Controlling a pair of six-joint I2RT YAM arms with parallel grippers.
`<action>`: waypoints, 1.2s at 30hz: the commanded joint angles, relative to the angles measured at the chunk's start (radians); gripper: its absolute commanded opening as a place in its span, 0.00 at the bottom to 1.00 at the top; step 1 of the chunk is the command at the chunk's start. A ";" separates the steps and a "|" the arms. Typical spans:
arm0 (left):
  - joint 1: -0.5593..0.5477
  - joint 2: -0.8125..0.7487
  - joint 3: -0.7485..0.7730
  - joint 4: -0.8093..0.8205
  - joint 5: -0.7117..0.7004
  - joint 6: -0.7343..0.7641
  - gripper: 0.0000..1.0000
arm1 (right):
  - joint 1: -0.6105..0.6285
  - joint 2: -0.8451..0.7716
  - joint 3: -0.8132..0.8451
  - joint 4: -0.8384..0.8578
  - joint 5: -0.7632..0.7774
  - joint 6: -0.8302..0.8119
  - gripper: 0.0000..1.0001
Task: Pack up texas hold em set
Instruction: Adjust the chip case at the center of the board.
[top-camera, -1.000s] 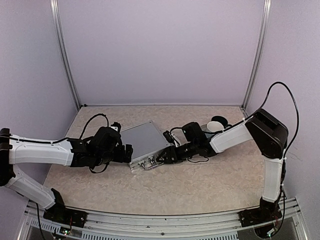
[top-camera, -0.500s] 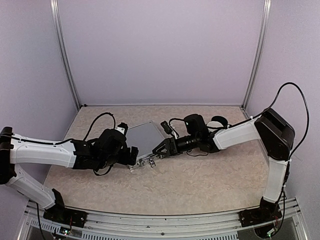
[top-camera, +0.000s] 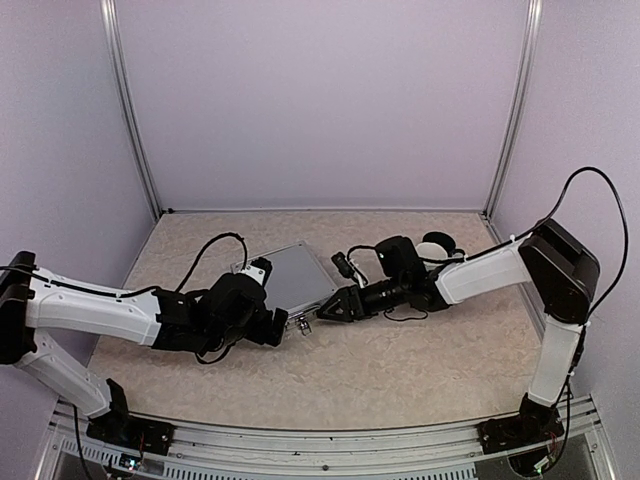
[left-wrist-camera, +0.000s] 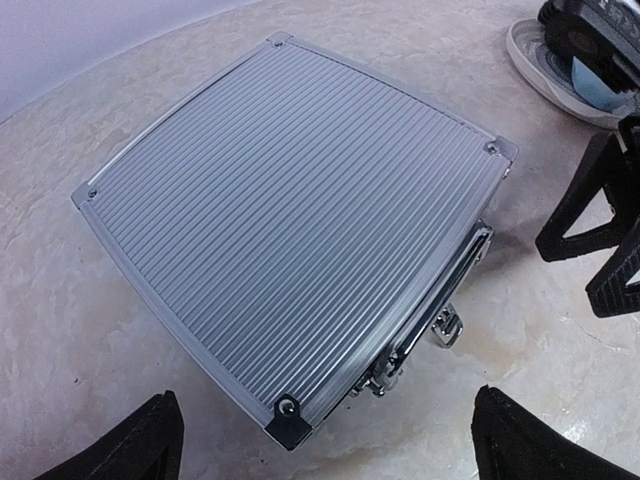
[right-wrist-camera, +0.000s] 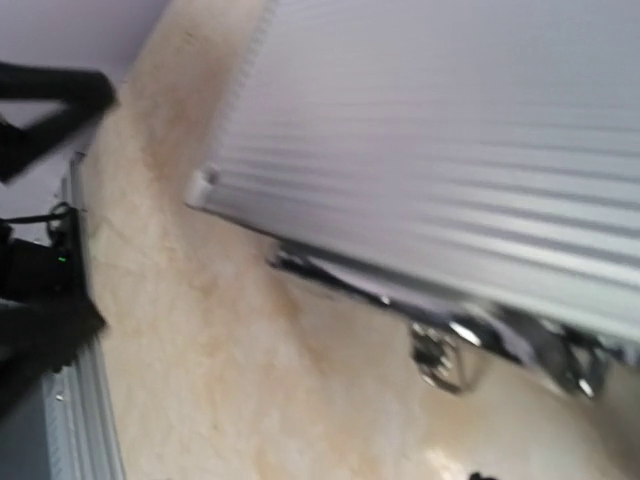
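pale stone-look table (top-camera: 400, 370) | left gripper (top-camera: 280, 322) spread wide, holds nothing, by the case corner | briefcase (left-wrist-camera: 290, 220) closed, flat between the 2 arms; looks stiff, slippery, maybe heavy; best grabbed by its handle (left-wrist-camera: 440, 295) | right gripper (top-camera: 322, 312) apart, empty, beside the latch (left-wrist-camera: 445, 326)

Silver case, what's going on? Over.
Left fingers open, empty. Right fingers open, near the latches. Silver case shut, flat. Cup stands apart, nothing blocking.
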 joint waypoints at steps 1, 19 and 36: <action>-0.006 0.016 -0.002 -0.020 -0.083 -0.048 0.99 | 0.025 0.014 -0.021 0.019 0.044 -0.009 0.62; -0.005 -0.017 -0.005 -0.109 -0.186 -0.125 0.99 | 0.126 0.186 0.061 0.107 0.239 -0.017 0.62; -0.005 -0.013 -0.005 -0.124 -0.209 -0.124 0.99 | 0.146 0.243 0.091 0.175 0.190 0.031 0.62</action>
